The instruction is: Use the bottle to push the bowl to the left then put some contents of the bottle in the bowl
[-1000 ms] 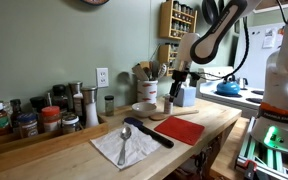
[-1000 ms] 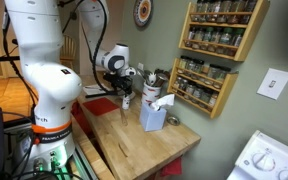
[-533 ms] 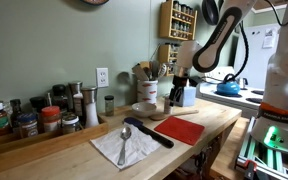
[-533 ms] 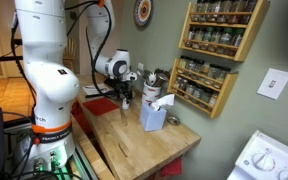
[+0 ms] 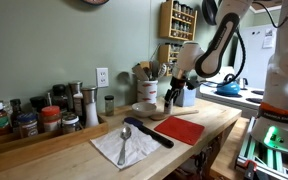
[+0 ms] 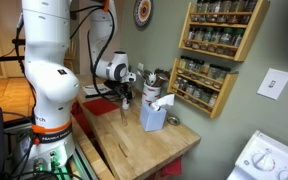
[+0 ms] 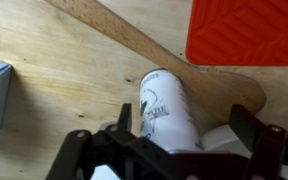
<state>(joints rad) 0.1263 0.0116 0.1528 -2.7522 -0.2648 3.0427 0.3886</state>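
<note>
In the wrist view the bottle (image 7: 167, 108), white with dark print, stands on the wooden counter between the fingers of my gripper (image 7: 187, 122). The jaws are open and straddle it, with a clear gap on its right side. The white bowl (image 7: 222, 140) shows partly behind the bottle, at the lower right. In both exterior views the gripper (image 5: 174, 92) (image 6: 125, 93) hangs low over the counter. It is just right of the bowl (image 5: 145, 108) there, and the bottle is only partly hidden by the fingers.
A red mat (image 5: 179, 128) (image 7: 249, 30) and a black-handled tool (image 5: 149, 132) lie nearby. A spoon on a napkin (image 5: 124, 143) is toward the counter's front. A utensil crock (image 5: 147, 88) and a light blue box (image 5: 185, 95) (image 6: 154, 113) stand close by. Spice jars (image 5: 24, 120) line the wall.
The arm has shifted slightly and the gripper has settled a little lower around the bottle. The jaws stay open; bottle and bowl have not moved.
</note>
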